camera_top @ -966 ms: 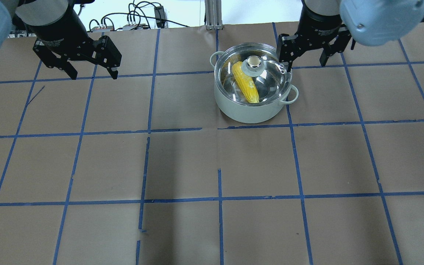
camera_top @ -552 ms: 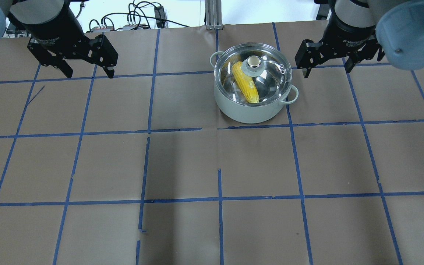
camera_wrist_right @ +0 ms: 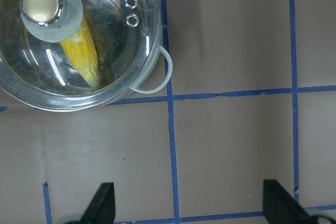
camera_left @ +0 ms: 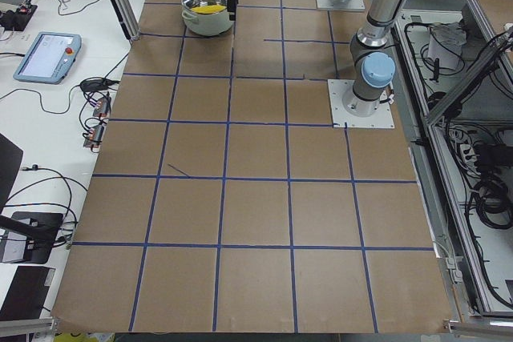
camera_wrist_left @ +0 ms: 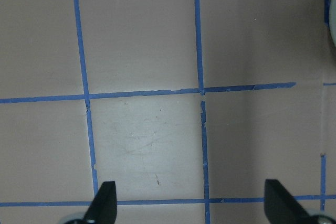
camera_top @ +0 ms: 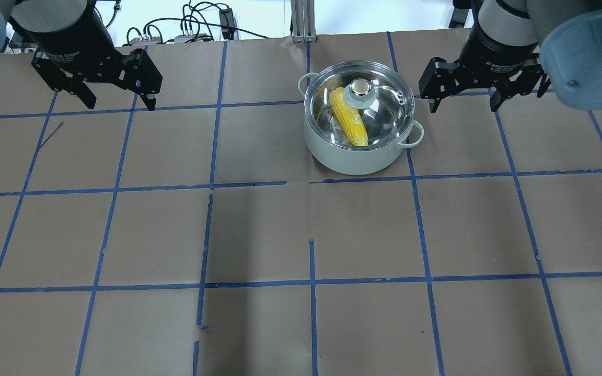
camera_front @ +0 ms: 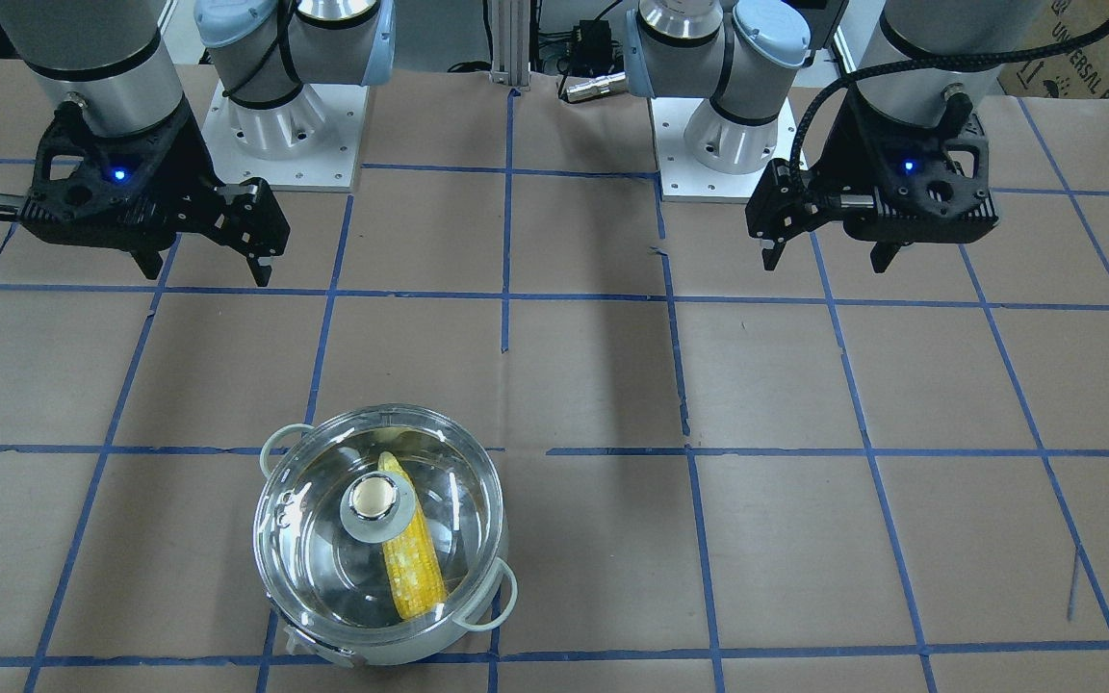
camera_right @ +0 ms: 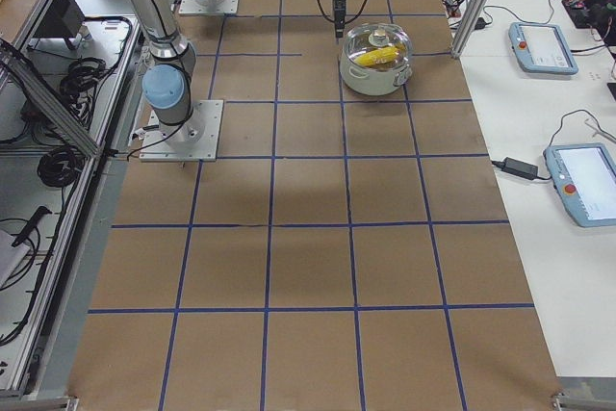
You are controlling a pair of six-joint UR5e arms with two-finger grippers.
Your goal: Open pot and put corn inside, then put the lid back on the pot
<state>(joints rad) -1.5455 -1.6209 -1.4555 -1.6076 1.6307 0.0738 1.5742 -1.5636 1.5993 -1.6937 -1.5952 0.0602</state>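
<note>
The pot (camera_top: 356, 159) stands at the back of the table, right of centre, and also shows in the front view (camera_front: 376, 654). The glass lid (camera_top: 384, 112) sits closed on it, knob up. The yellow corn (camera_top: 352, 124) lies inside, seen through the lid (camera_front: 463, 500) as a cob (camera_front: 415, 568). My right gripper (camera_top: 463, 107) is open and empty, hovering right of the pot. Its wrist view shows the lid (camera_wrist_right: 113, 51), the corn (camera_wrist_right: 86, 56) and the open gripper (camera_wrist_right: 189, 205). My left gripper (camera_top: 122, 106) is open and empty, far left of the pot.
Brown paper with a blue tape grid covers the table (camera_top: 301, 235). Cables and an aluminium post (camera_top: 301, 21) stand behind the back edge. The left wrist view shows only paper, the pot's edge and the open left gripper (camera_wrist_left: 190, 205).
My right gripper has moved right, away from the pot's rim, and stayed open. My left gripper has drifted slightly back and left. Pot, lid and corn have not moved.
</note>
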